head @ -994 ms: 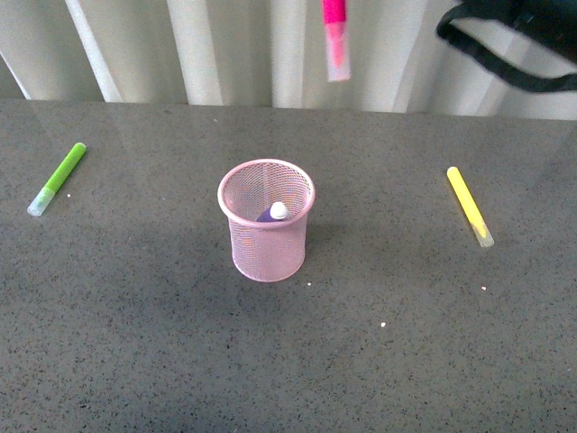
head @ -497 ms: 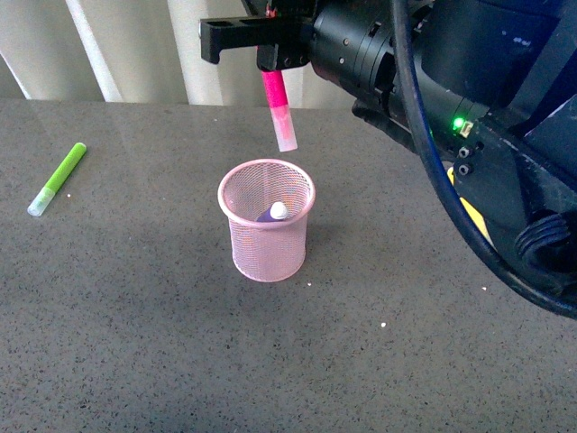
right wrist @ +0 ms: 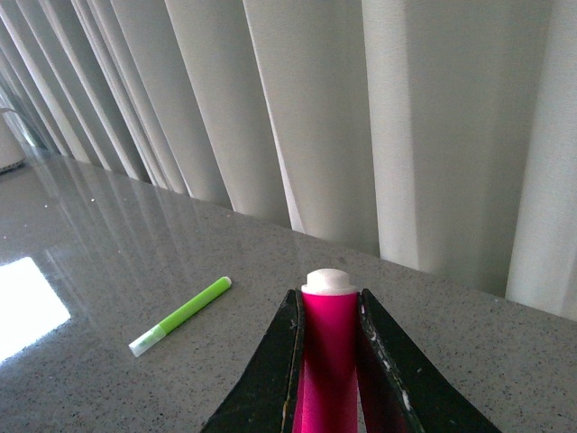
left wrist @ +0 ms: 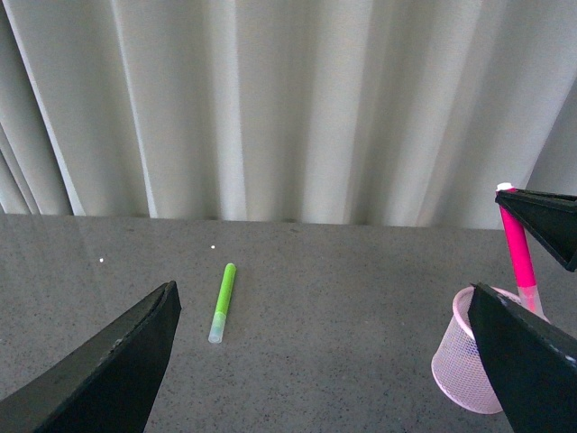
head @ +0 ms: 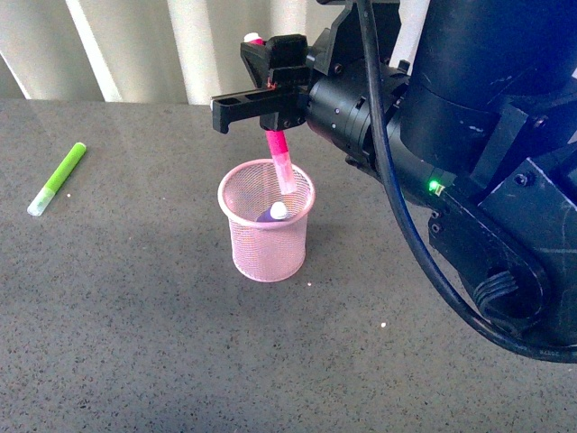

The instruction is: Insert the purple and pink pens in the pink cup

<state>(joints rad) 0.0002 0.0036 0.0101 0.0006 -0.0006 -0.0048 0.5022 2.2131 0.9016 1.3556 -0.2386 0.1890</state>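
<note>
The pink cup [head: 263, 253] stands upright mid-table. Inside it the purple pen [head: 269, 216] leans with its white end up. My right gripper [head: 270, 113] hangs just above the cup's rim, shut on the pink pen [head: 280, 155], which hangs nearly upright with its pale cap end dipped into the cup's mouth. In the right wrist view the pink pen [right wrist: 329, 352] fills the gap between the right gripper's [right wrist: 327, 311] fingers. My left gripper [left wrist: 325, 379] is open with nothing between its fingers. The left wrist view also shows the pink cup [left wrist: 462, 365] and the pink pen [left wrist: 518, 262].
A lime-green marker [head: 57, 179] lies on the grey table at the far left, well apart from the cup. It also shows as the green marker [left wrist: 221, 302] and the green marker [right wrist: 180, 316]. A pale curtain closes the back. The right arm's bulk covers the table's right side.
My right arm has come down over the cup with the pink pen. The pen's cap end went from high above the table into the cup's mouth.
</note>
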